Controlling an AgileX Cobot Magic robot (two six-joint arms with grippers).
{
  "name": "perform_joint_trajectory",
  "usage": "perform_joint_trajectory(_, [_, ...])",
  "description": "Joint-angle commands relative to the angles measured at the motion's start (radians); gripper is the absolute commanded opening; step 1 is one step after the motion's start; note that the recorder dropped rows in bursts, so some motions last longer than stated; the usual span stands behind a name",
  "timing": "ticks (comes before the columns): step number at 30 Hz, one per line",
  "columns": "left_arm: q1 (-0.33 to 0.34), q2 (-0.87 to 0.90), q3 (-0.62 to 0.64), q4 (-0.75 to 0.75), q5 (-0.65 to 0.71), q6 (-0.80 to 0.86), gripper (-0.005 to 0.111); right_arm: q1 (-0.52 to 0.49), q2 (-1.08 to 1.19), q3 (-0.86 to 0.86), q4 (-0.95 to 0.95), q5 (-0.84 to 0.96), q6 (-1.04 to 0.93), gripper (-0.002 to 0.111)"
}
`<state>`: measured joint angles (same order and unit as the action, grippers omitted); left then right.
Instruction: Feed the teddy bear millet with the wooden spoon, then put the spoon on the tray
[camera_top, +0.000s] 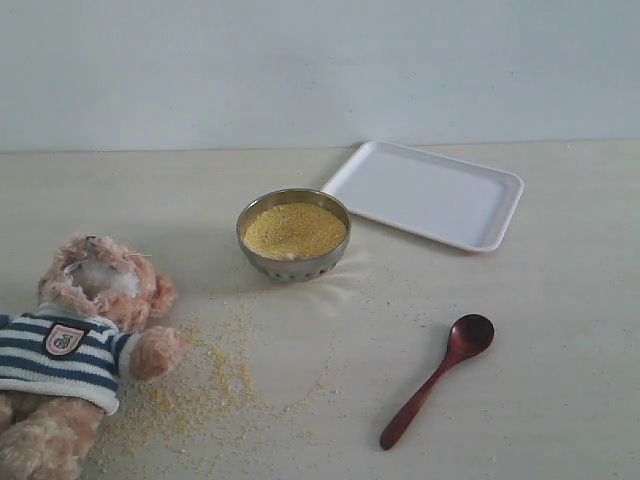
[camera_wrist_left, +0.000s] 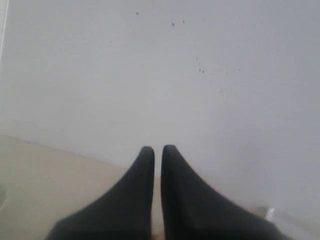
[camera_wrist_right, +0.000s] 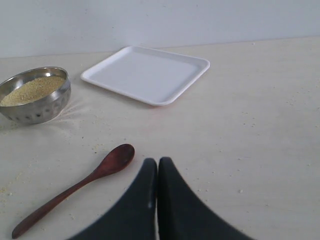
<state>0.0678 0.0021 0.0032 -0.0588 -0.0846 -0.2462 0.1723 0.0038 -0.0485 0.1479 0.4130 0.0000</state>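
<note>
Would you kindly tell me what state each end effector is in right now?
Left end effector: closed, holding nothing.
Right end effector: closed, holding nothing.

I'm holding my L gripper (camera_wrist_left: 153, 150) w/ its two dark fingers (camera_wrist_left: 135, 195) pressed together, lying side by side w/ only a thin slit btwn them, tips level w/ each other, nothing pinched. My R gripper (camera_wrist_right: 157, 162) is sitting the same way: its fingers (camera_wrist_right: 180, 200) are meeting tip to tip w/ barely a hairline gap, gripping nothing. Both pairs are tapering to rounded tips & pointing fwd, away from the wrist cams.
</note>
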Motion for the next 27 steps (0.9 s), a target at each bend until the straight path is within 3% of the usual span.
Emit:
perform_joint_trajectory(1, [-0.007, -0.002, -0.003, -0.019, -0.058, -0.12, 0.005, -0.002, -0.004, 0.004, 0.0, -0.001, 0.0, 0.0])
perform_joint_trajectory(3, [-0.007, -0.002, -0.003, -0.036, -0.072, -0.126, 0.005, -0.002, -0.004, 0.004, 0.0, -0.001, 0.0, 0.0])
perform_joint_trajectory(9, [-0.007, -0.002, -0.003, -0.065, -0.016, -0.358, 0.005, -0.002, -0.004, 0.004, 0.0, -0.001, 0.0, 0.0])
perform_joint_trajectory(14, [-0.007, -0.002, -0.115, -0.063, 0.259, -0.366, 0.005, -0.001, -0.004, 0.004, 0.0, -0.002, 0.0, 0.0])
perform_joint_trajectory(19, [-0.008, 0.103, -0.243, -0.063, 0.49, -0.224, 0.005, 0.002, -0.004, 0.004, 0.0, -0.002, 0.0, 0.0])
perform_joint_trajectory(27, [-0.008, 0.456, -0.423, -0.19, 0.604, 0.16, 0.005, 0.028, -0.004, 0.004, 0.0, -0.002, 0.0, 0.0])
